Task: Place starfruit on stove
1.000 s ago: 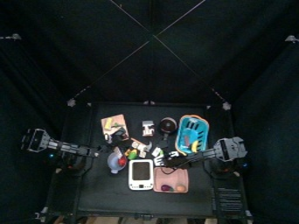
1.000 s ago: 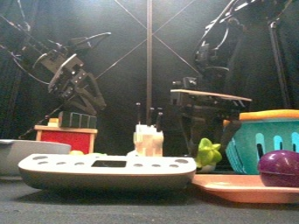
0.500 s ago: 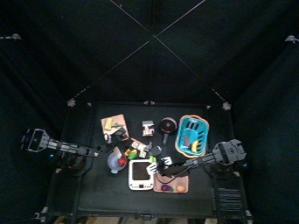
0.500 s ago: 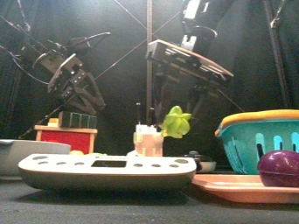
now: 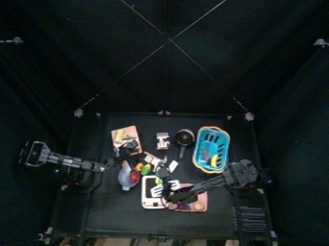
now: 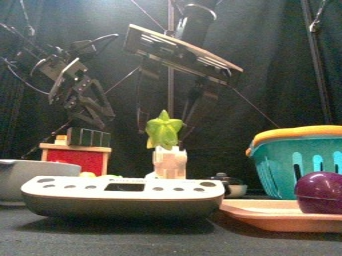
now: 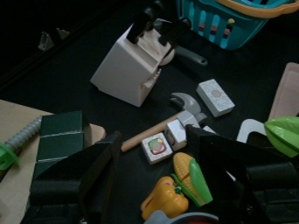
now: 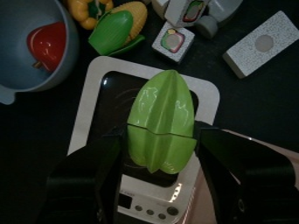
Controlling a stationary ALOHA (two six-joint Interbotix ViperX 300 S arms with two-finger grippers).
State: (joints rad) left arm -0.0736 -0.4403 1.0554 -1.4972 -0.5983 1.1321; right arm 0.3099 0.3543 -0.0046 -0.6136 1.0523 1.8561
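Starfruit (image 8: 163,122) between the right jaws, above the stove (image 8: 146,175)

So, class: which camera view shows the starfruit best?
The right wrist view: the starfruit sits large in its middle, held between the jaws above the stove. The front view shows it smaller, the top view barely, and the left wrist view only part of it.
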